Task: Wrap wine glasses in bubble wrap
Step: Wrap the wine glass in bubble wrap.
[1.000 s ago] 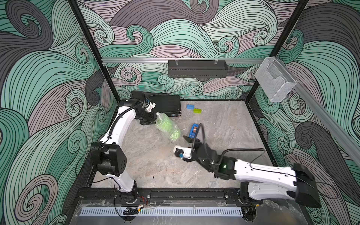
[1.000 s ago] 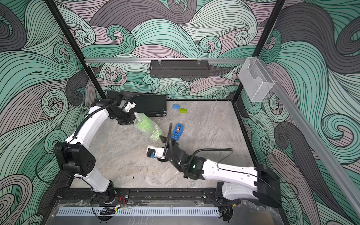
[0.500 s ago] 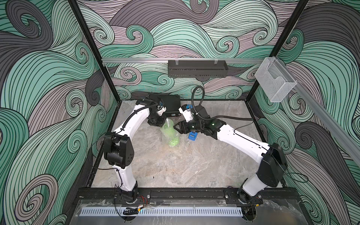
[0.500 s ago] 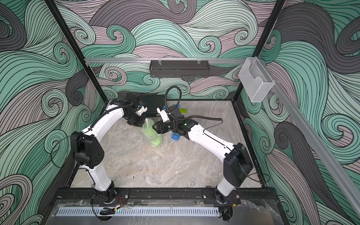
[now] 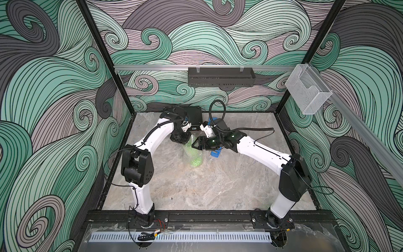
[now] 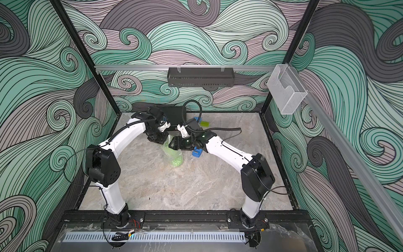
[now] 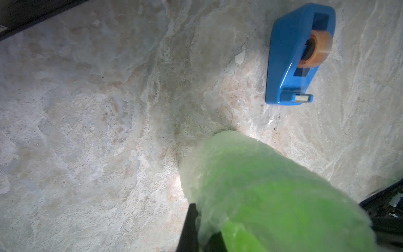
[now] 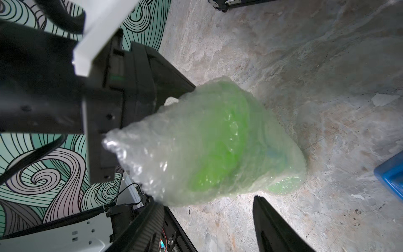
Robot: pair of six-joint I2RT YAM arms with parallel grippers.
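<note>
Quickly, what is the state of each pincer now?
Left pincer: closed, holding the bubble wrap around the goblet.
Right pincer: open, holding nothing.

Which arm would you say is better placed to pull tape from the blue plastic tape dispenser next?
Probably right. The right gripper is open, empty and near the blue tape dispenser; the left gripper is shut on the clear bubble wrap around the lime-green plastic goblet.

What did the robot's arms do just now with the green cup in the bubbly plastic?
The right gripper swung from the table's front to the back; its jaws stand open beside the bubble wrap. The left gripper carried the wrapped green goblet slightly toward the middle, hanging straighter. Unchanged: left jaws shut on the wrap, goblet still wrapped.
</note>
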